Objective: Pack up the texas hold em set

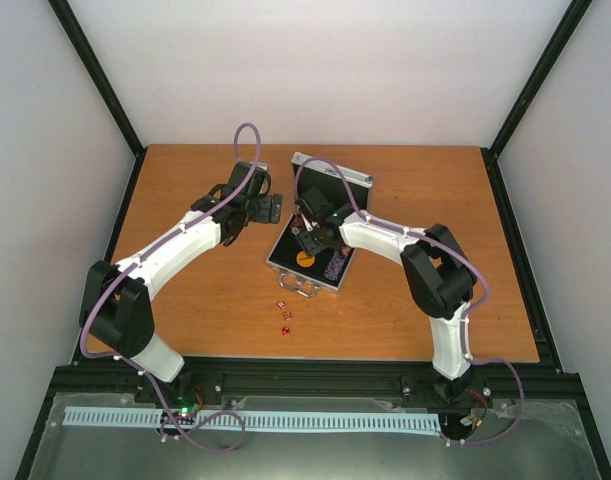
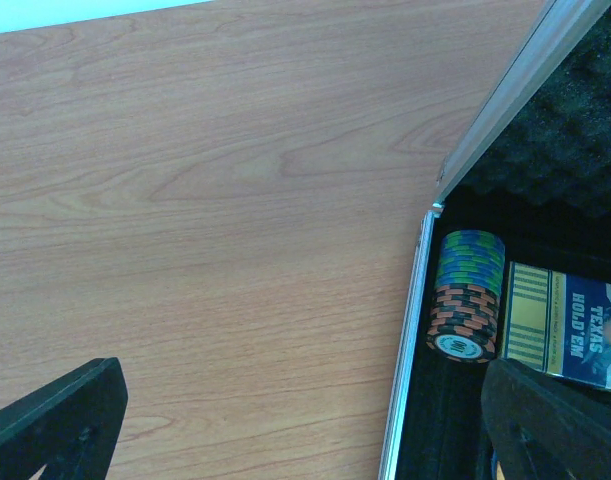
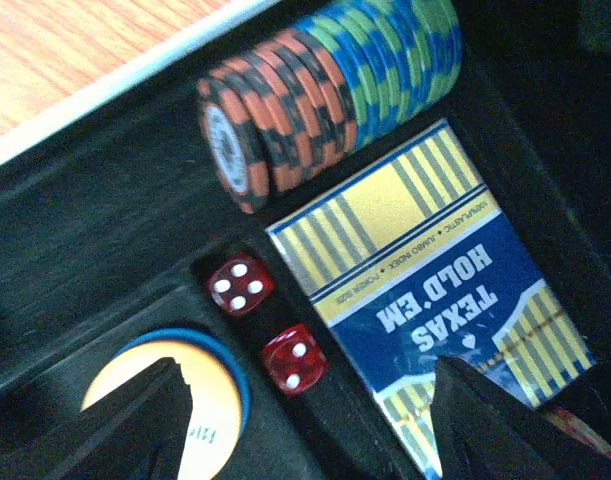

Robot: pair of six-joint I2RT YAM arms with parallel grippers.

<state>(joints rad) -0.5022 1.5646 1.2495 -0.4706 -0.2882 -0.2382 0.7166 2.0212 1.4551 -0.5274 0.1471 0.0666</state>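
Both arms bend inward; right pincer hovers over open case.

The top external camera sits above and behind the arm bases, looking down and forward over the whole worktop, far enough back to show both arms and the open case near the middle. The left wrist camera looks down at a slant from fairly close, past the left hand. Bare wood fills most of its view, and the case's edge enters at the right with the chip stack and card deck. The right wrist camera hangs much nearer, just over the case's inside, looking past the right hand at the same chip stack and deck, seen larger and at another angle.
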